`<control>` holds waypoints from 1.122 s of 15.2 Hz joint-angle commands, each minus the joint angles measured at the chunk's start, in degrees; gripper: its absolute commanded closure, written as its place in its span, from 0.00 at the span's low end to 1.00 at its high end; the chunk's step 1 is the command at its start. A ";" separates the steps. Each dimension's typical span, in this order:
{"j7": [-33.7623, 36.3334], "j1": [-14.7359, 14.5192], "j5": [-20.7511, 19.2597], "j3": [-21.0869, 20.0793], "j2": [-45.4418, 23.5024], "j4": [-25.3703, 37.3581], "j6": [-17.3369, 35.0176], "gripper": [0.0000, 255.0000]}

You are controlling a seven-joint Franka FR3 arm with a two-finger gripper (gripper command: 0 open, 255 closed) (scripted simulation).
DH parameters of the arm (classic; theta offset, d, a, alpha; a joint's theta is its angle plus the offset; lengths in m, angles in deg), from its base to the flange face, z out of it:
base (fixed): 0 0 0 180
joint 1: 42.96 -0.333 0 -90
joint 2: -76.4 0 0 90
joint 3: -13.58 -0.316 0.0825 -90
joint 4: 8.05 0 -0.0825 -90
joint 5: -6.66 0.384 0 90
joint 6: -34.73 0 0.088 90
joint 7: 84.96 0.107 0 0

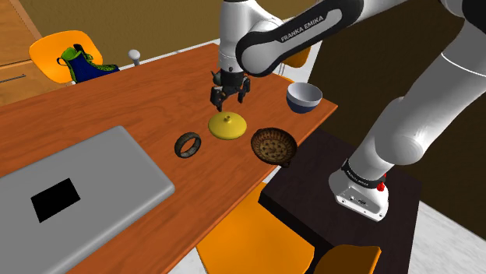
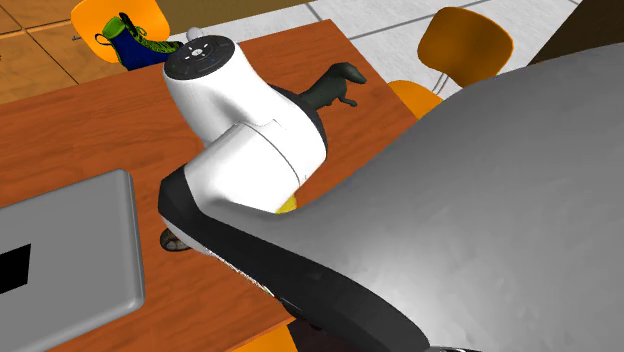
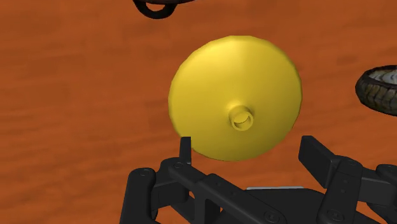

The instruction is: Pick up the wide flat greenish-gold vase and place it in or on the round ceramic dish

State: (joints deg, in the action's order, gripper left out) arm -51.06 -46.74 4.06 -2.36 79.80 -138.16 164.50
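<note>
Starting at the shoulder view's left, we see a boot (image 1: 82,66) on an orange chair (image 1: 45,53). After it a grey slab (image 1: 78,183) lies on the table (image 1: 117,109). Next comes a dark ring (image 1: 187,145), and just to its right the vase (image 1: 227,125), lying flat on the wood near the table's middle and touching nothing. The gripper (image 1: 230,96) hangs just above the vase's far edge. In the wrist view we find the jaws spread apart with nothing between them, and the vase lies just ahead of the fingertips (image 3: 185,149). Right of the vase, near it but apart, sits the brown dish (image 1: 273,145), which we take for the target. Beyond that, a white bowl (image 1: 304,97) stands by the table's corner.

We judge the vase to be stiff, smooth and glossy, so probably light, slippery and perhaps breakable. It is a low dome whose sloping top gives the fingers little to hold. The rim looks about as wide as the open jaws, so a grip across the body seems doubtful to us. The small raised neck (image 3: 242,118) at its centre is the surer hold. We would come straight down with one finger on each side of it and close gently.
</note>
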 commanded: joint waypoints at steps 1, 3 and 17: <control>1.35 -0.17 -0.78 -0.35 -2.50 1.29 1.24 0.00; 1.67 -0.16 -1.23 -0.33 -3.48 0.73 2.73 0.00; 2.49 -0.12 -2.41 -0.22 -5.89 -0.36 6.09 1.00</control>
State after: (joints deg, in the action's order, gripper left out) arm -48.57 -46.87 1.65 -2.58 73.91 -138.52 170.59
